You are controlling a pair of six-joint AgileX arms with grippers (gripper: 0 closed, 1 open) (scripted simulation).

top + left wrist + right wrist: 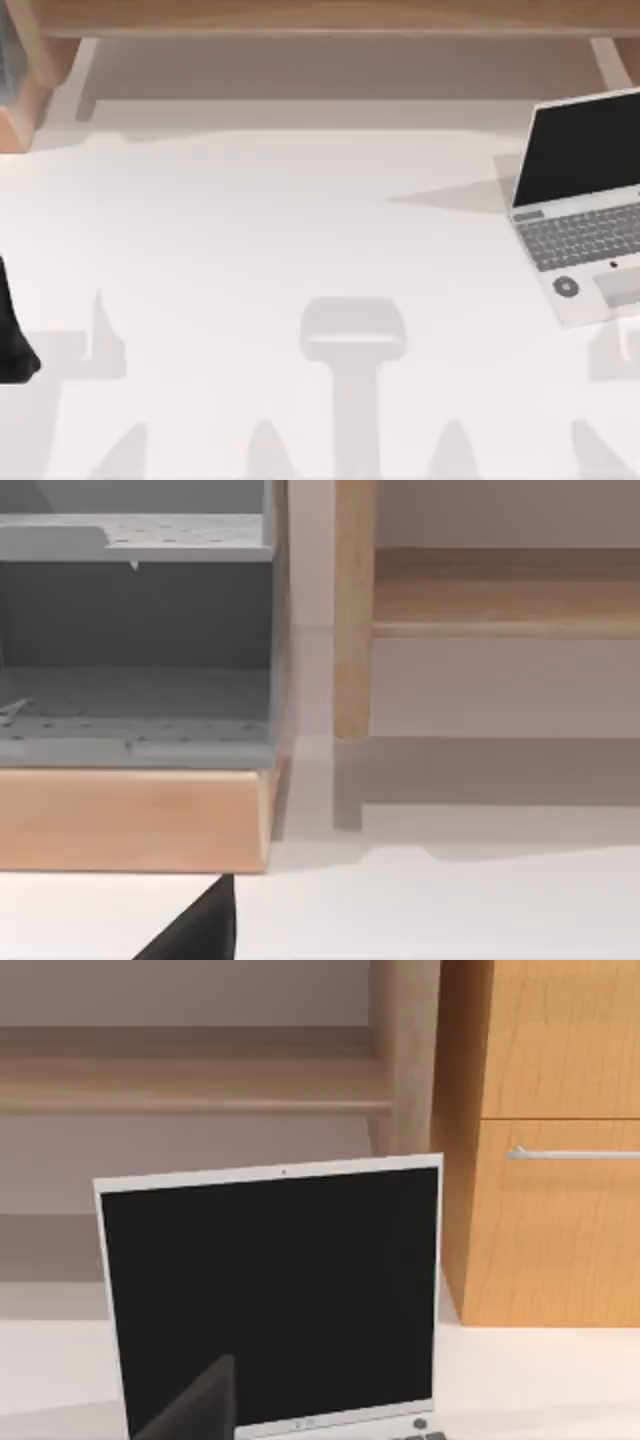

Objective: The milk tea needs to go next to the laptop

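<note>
Laptop [585, 205] open at table's [300, 220] right edge, screen facing right gripper [195, 1405]; jaw state cannot tell. Milk tea unlocated. Left arm [12, 335] parked at left edge.

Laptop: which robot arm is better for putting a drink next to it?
Probably right: the laptop sits at the table's right edge, facing the right wrist camera. The left arm is at the left edge.

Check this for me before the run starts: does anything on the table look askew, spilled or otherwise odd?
Nothing spilled or damaged. The laptop sits open at the table's right edge, turned at a slight angle and partly cut off by the top view's border. The odd part: I see no milk tea on the tabletop.
</note>
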